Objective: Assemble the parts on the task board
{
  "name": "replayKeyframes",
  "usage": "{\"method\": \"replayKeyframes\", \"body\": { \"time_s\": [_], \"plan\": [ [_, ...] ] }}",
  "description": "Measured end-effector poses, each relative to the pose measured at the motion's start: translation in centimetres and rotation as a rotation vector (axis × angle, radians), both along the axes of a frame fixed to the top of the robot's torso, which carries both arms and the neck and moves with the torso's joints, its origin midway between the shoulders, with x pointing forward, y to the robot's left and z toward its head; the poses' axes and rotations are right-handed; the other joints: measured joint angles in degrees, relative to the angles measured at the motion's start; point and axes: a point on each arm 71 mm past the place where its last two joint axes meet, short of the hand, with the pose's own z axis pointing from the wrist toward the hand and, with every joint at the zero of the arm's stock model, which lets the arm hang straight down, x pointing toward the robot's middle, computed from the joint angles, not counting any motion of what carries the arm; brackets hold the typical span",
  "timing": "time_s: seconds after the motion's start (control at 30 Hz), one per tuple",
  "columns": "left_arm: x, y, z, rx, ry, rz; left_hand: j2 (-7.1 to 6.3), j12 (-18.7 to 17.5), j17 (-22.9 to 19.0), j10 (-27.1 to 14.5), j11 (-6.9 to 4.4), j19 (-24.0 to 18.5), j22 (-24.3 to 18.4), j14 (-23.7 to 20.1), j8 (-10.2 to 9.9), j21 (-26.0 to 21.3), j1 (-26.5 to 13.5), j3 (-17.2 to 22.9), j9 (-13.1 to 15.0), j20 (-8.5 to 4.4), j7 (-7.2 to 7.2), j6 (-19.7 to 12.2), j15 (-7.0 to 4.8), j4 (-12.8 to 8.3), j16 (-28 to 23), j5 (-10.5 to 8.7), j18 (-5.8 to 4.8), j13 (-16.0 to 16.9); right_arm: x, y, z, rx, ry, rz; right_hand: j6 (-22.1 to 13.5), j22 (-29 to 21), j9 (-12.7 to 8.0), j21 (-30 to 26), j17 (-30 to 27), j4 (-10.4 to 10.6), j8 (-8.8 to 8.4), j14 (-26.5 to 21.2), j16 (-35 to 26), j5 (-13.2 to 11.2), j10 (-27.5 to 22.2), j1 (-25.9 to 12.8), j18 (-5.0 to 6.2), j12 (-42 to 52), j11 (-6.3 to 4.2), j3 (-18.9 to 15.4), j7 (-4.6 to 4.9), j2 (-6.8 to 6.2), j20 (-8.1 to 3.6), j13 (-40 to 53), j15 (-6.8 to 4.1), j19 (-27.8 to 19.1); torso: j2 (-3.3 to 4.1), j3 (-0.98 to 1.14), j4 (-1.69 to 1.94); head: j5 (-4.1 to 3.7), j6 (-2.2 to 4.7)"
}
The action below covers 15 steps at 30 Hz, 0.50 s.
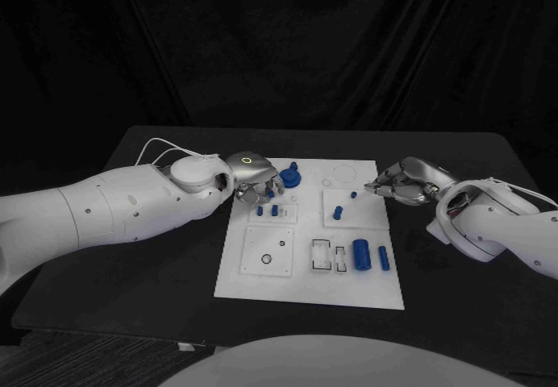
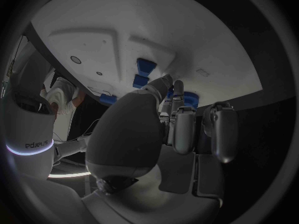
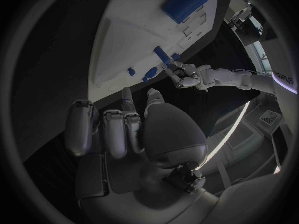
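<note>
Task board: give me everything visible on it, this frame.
The task board is a flat white rectangular plate, plastic by the look, lying in the middle of the black table. It carries raised square panels with holes and slots, plus small blue parts, some lying flat, some standing upright. The left hand is over its far left corner by a blue part; whether it holds it is unclear. The right hand sits at its right edge.
</note>
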Motion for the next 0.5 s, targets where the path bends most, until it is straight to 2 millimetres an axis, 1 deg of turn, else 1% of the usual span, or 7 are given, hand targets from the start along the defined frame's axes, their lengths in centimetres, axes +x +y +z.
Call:
{"method": "replayKeyframes", "body": {
  "time_s": [0.03, 0.1, 0.13, 0.23, 0.33, 0.43, 0.5],
  "plan": [
    [0.0, 0.1, 0.0, -0.001, -0.002, 0.001, -0.75, -0.52, -0.02, -0.56, 0.38, 0.00, 0.00, 0.02, 0.00, 0.00, -0.75, 0.76, -0.72, 0.01, -0.60, -1.54, -0.01, 0.76, 0.00, -0.88, 0.00, 0.00, 0.0, 0.0, 0.0, 0.000, 0.000, 0.000, 0.00, 0.00, 0.00, 0.00, 0.00, 0.00, 0.00, 0.00, 0.00, 0.00, 0.00, 0.00, 0.00, 0.00, 0.00, 0.00, 0.00, 0.00, 0.00, 0.00, 0.00, 0.00, 0.00, 0.00, 0.01, 0.00, 0.00],
    [0.0, 0.3, 0.1, -0.005, -0.009, 0.005, -0.91, -0.87, -0.05, -0.68, 0.58, -0.01, 0.00, 0.00, 0.00, 0.00, -0.91, 0.86, -1.10, 0.04, -1.15, -3.20, 0.03, 0.87, 0.00, -1.33, 0.00, -0.07, 0.0, -0.1, 0.0, 0.000, 0.000, -0.001, 0.00, 0.00, 0.00, 0.00, 0.00, 0.00, 0.00, 0.00, 0.00, 0.00, 0.00, 0.00, 0.00, 0.00, 0.00, 0.00, 0.00, 0.00, 0.00, 0.00, 0.00, 0.00, 0.00, 0.00, 0.01, 0.00, 0.00],
    [0.1, 0.5, 0.1, -0.009, -0.015, 0.007, -0.91, -1.83, -0.11, -1.69, 1.08, -0.02, 0.00, -0.59, 0.00, 0.00, -0.91, 0.87, -1.44, 0.05, -1.61, -3.69, 0.60, 0.88, 0.00, -1.37, 0.00, -0.14, 0.0, -0.1, 0.0, 0.000, 0.000, -0.002, 0.00, 0.00, 0.00, 0.00, 0.00, 0.00, 0.00, 0.00, 0.00, 0.00, 0.00, 0.00, 0.00, 0.00, 0.00, 0.00, 0.00, 0.00, 0.00, 0.00, 0.00, 0.00, 0.00, 0.01, 0.01, 0.09, 0.00],
    [0.1, 0.9, 0.3, -0.022, -0.035, 0.014, -1.14, -3.23, -0.12, -2.54, 1.55, -0.58, 0.00, -0.56, 0.00, 0.00, -1.14, 1.26, -2.22, 0.63, -1.59, -4.08, 0.62, 1.27, 0.00, -2.62, 0.00, -1.27, -0.1, -0.3, 0.0, -0.001, 0.000, -0.004, 0.00, 0.00, -0.01, 0.00, 0.00, 0.00, 0.00, 0.00, 0.00, 0.00, 0.00, 0.01, 0.00, 0.00, 0.00, 0.00, 0.00, 0.00, 0.00, 0.00, 0.00, 0.00, 0.00, 0.01, 0.01, 0.20, 0.00],
    [0.2, 1.4, 0.4, -0.033, -0.055, 0.023, -1.82, -4.49, -0.55, -4.39, 1.75, -0.20, 0.00, -0.57, 0.01, -0.02, -1.81, 1.43, -2.48, 1.03, -1.81, -4.74, 0.64, 1.46, -0.10, -2.87, 0.00, -2.23, -0.1, -0.4, 0.0, -0.001, 0.000, -0.007, 0.00, 0.00, -0.01, 0.00, 0.00, 0.00, 0.00, 0.00, 0.00, 0.00, 0.00, 0.96, 0.00, 0.33, 0.00, 0.00, 0.00, -0.23, 0.00, 0.00, 0.00, 0.00, 0.00, 0.01, 0.01, 0.16, 0.00],
    [0.4, 2.3, 0.6, -0.041, -0.076, 0.038, -1.82, -4.76, -1.17, -5.02, 1.45, -0.21, 0.00, -0.58, 0.01, -0.92, -1.81, 2.19, -2.69, 1.04, -1.82, -4.74, 0.64, 2.22, -0.39, -4.61, 0.00, -2.93, -0.3, -0.5, 0.1, 0.001, -0.002, -0.008, 0.00, 0.00, -0.01, 0.00, 0.00, 0.00, 0.00, 0.00, 0.00, 0.00, 0.00, 0.96, 0.00, 0.40, 0.00, 0.00, 0.00, -0.23, 0.00, 0.03, 0.00, 0.00, 0.00, 0.01, 0.01, -0.23, 0.00],
    [0.5, 3.2, 0.7, -0.046, -0.095, 0.054, -2.77, -4.76, -2.51, -7.57, 1.50, -0.64, 0.00, -1.12, 0.01, -2.85, -2.77, -0.08, -3.01, 1.44, -1.82, -4.72, 1.12, 4.49, -1.23, -6.60, 0.01, -3.19, -0.4, -0.7, 0.2, 0.003, -0.005, -0.012, 0.01, 0.00, -0.01, 0.00, 0.00, 0.00, 0.00, 0.00, 0.00, 0.00, 0.00, 0.96, 0.00, 0.40, 0.00, 0.00, 0.00, -0.23, 0.00, 0.03, 0.00, 0.00, -0.01, 0.01, 0.01, -0.53, 0.00]
  ]
}}
